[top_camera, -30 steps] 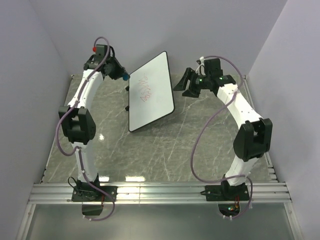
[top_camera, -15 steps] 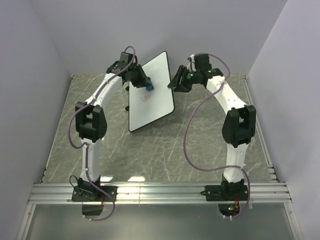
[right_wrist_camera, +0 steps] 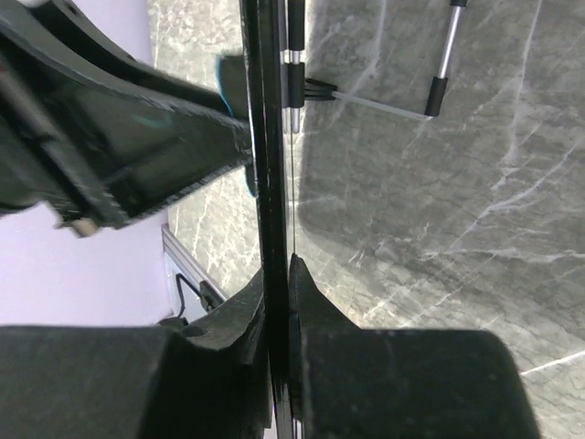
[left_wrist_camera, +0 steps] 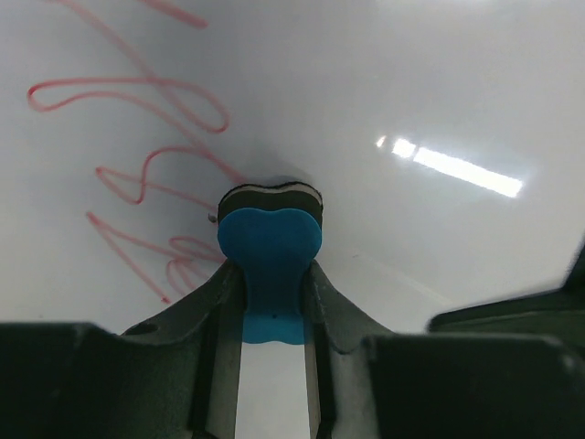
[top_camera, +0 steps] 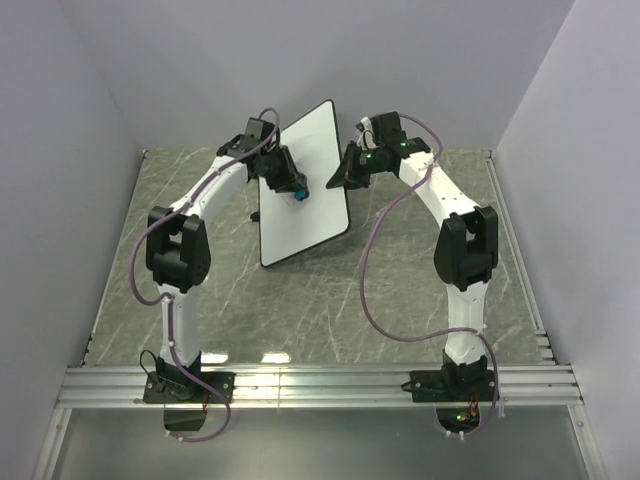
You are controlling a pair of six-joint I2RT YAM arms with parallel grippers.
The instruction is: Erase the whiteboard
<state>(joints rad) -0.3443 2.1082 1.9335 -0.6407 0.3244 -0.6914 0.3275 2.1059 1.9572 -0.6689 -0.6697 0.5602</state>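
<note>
1. The whiteboard [top_camera: 312,222] stands tilted at the far middle of the table [top_camera: 400,300].
2. The left gripper [left_wrist_camera: 271,283] grips a blue eraser [left_wrist_camera: 270,240], pressing it against the red scribbles [left_wrist_camera: 137,183].
3. The right gripper [right_wrist_camera: 277,274] clamps the whiteboard's right edge.

I see the black-rimmed white rectangular whiteboard [top_camera: 308,232] standing on the grey marble table [top_camera: 400,300], the small blue eraser [left_wrist_camera: 270,242] against its face and the right gripper [top_camera: 337,181] on its right edge.

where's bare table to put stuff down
Bare table lies in front of the whiteboard, between the left arm and right arm, also its back left corner. Crowded at the back, where the left gripper and right gripper meet the board.
</note>
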